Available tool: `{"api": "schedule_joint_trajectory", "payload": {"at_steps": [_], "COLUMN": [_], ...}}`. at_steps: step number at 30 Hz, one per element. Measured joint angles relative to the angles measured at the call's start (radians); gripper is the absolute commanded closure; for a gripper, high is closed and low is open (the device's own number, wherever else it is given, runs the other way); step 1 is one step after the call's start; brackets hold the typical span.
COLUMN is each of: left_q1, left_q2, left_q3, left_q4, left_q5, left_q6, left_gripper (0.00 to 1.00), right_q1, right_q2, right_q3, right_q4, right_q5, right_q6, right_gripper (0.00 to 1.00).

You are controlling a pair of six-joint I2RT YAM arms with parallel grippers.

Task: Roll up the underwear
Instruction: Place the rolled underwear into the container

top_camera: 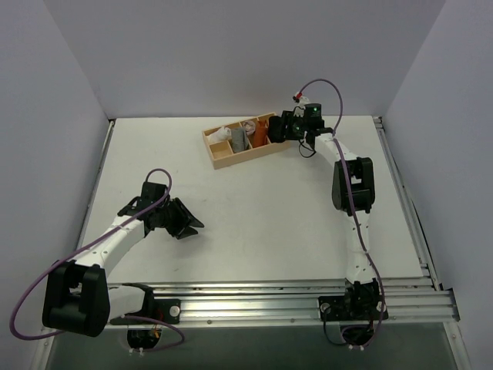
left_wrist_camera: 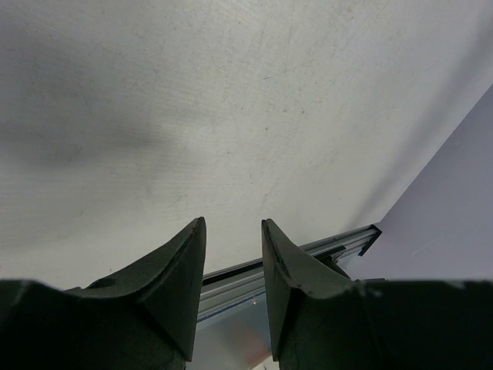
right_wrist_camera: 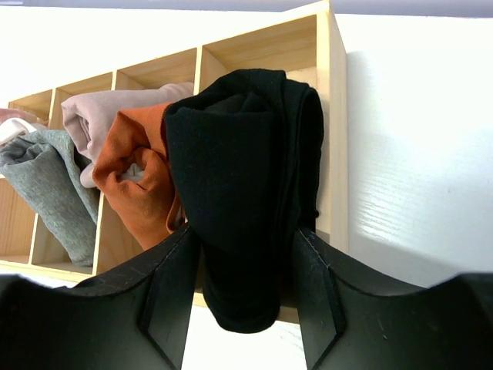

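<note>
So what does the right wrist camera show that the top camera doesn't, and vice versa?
Both views: the black underwear, rolled up and clamped by the right gripper at the end compartment of the wooden tray. From above, the gripper partly hides it. Only the top view: the left gripper, open over the table. Both: the tray, with the grey roll and the orange-brown roll in it.

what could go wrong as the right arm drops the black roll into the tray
The underwear, clamped in the right jaws, overlaps the near wall of the tray in the wrist view, so it may catch on the rim rather than drop into the end compartment. Once released, its loose outer layers could spring open.
</note>
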Motion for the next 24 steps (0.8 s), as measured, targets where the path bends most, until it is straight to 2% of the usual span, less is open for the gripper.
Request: {"api": "schedule_joint_trajectory", "payload": {"at_steps": [24], "left_q1": [0.0], "left_q2": [-0.008], "left_q3": [0.0], "left_q4": [0.005], "left_q5": [0.0], "left_q6": [0.0], "left_gripper": [0.57], "right_q1": [-0.019], "right_q2": [-0.066], "right_q3": [-0.009], "right_q4": [-0.085], "right_q5": [0.063], "right_q6": [-0.039], "right_gripper": [0.55]}}
